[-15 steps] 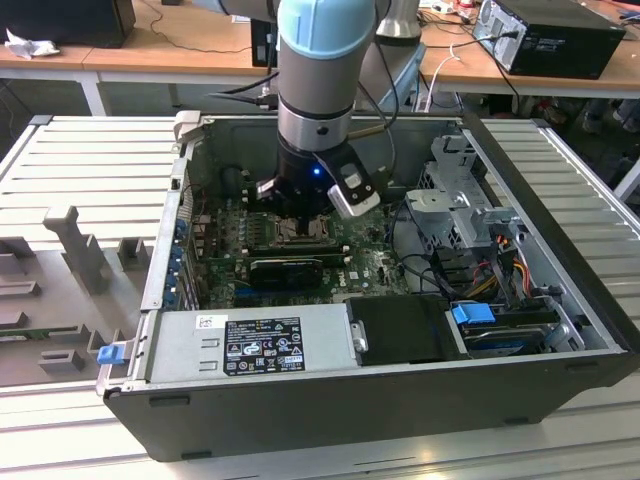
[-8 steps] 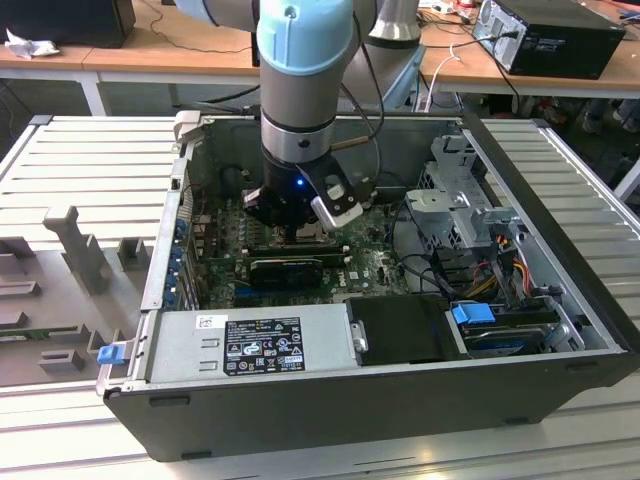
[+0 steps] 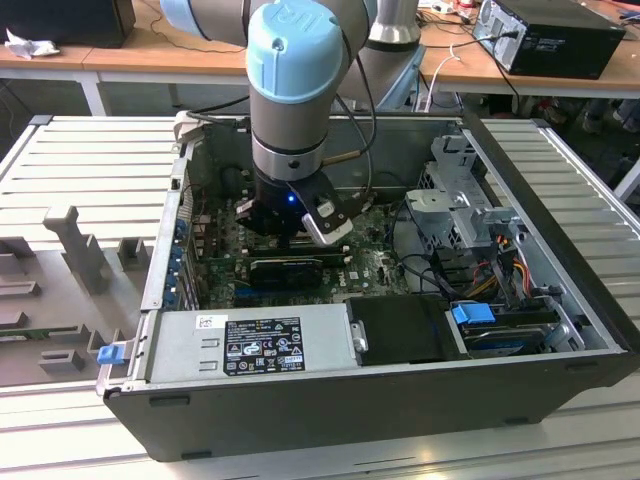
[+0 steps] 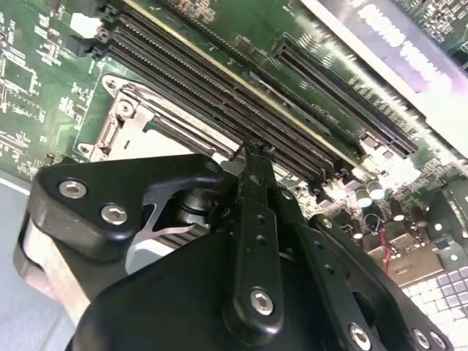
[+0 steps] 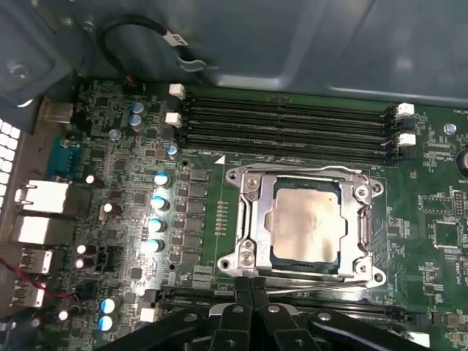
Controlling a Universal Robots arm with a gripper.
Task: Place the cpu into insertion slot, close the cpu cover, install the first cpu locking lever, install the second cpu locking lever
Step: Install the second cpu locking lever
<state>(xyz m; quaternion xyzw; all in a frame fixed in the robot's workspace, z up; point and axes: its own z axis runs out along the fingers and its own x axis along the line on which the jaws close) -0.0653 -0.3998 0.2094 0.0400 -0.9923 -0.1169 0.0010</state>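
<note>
In the first wrist view the cpu lies flat in the insertion slot, its pale face showing through the window of the cpu cover. The cover lies down over it. A thin wire locking lever runs along the socket edge closest to my gripper. The gripper is shut, and its tips meet right at one end of that lever. A second wire lever lies along the opposite edge. In the second wrist view the shut gripper hangs just beside the socket. The exterior view has the gripper low inside the computer case.
Long black memory slots run beside the socket. A black card stands on the board just in front of the gripper. The power supply, cables and a metal drive cage crowd the case walls.
</note>
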